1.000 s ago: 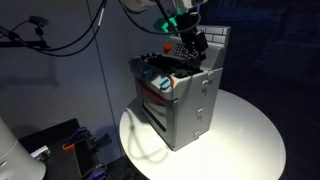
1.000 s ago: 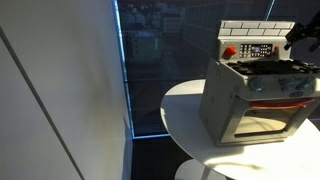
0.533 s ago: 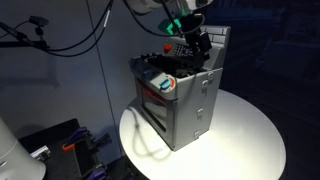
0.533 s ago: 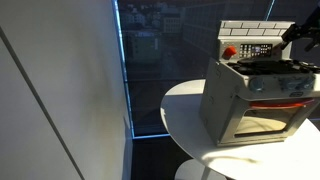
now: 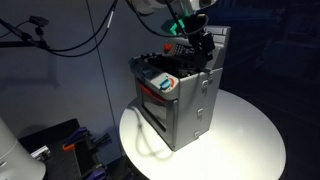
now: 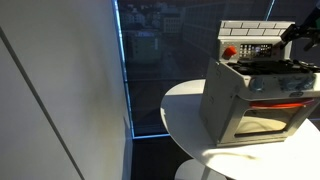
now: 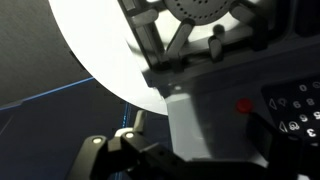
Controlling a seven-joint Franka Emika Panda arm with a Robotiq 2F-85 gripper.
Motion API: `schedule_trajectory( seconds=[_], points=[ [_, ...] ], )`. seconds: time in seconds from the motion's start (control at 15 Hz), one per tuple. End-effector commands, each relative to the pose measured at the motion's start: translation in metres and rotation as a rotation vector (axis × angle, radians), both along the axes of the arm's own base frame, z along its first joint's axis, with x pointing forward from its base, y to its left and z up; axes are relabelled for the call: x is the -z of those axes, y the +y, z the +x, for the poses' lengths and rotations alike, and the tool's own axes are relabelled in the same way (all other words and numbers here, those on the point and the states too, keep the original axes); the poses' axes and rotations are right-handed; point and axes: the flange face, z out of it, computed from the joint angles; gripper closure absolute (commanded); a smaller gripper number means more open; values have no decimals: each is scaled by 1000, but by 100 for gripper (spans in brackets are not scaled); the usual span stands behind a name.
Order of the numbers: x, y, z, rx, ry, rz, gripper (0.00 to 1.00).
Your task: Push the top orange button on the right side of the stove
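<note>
A grey toy stove (image 5: 188, 100) stands on a round white table (image 5: 245, 140) and shows in both exterior views (image 6: 245, 95). Its upright back panel carries a round orange-red button (image 6: 229, 52) beside a dark keypad. A smaller red button at the other end of the keypad shows in the wrist view (image 7: 243, 105). My gripper (image 5: 199, 42) is over the stove top, close to the back panel, at the opposite end of the panel from the orange-red button (image 6: 292, 33). Its dark fingers (image 7: 200, 165) are open and hold nothing. Other buttons on the panel carry digits and symbols.
The stove's oven door (image 5: 158, 90) has a red handle and faces the table edge. A glass wall with blue frames (image 6: 150, 60) stands behind the table. Cables hang at the back (image 5: 75, 40), and equipment lies on the floor (image 5: 60, 145).
My gripper has shifted a little along the stove top toward the back panel. The stove has not moved.
</note>
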Motion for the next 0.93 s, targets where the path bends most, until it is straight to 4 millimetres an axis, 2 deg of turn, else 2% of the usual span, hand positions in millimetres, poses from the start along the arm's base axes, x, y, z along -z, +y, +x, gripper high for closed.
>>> schedule_trajectory(
  seconds=[0.0,0.87],
  points=[
    [-4,-1,10,20,-3,-9,0],
    [1,3,19,12,-4,-14,0]
  ],
)
